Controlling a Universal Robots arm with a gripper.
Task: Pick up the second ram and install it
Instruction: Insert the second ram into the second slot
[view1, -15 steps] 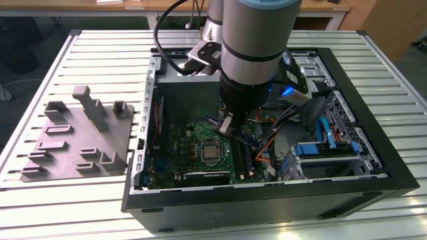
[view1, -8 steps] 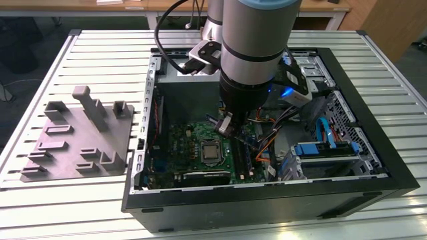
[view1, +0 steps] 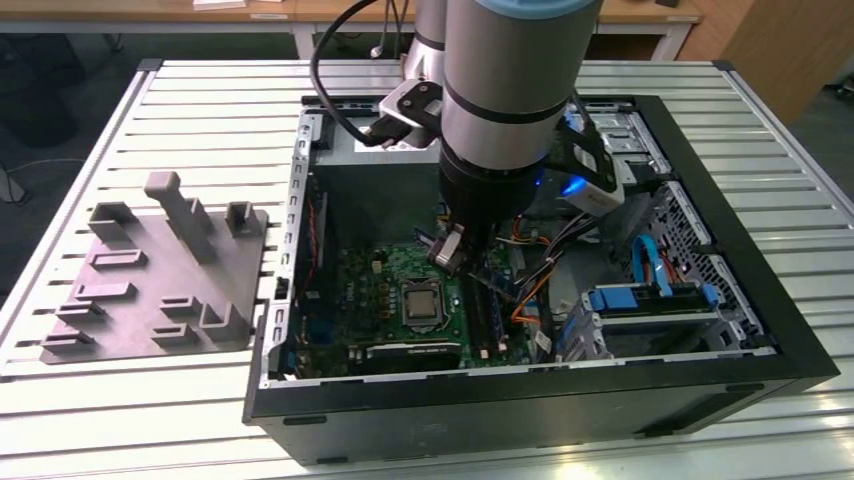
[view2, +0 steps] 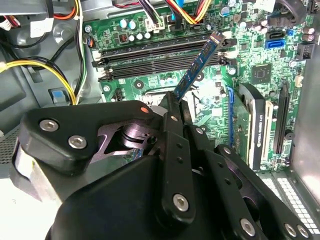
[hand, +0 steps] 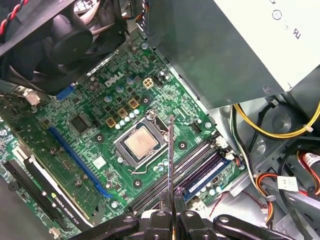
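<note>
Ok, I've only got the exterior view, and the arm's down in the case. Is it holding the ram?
Observer: Yes. In the second wrist view the gripper is shut partway along the ram.
Operator: Is it seated?
Observer: No. It's tilted, with one end over the slots, and it looks clear of them.
Operator: Any slot taken?
Observer: In the first wrist view, one slot seems to hold another stick.
</note>
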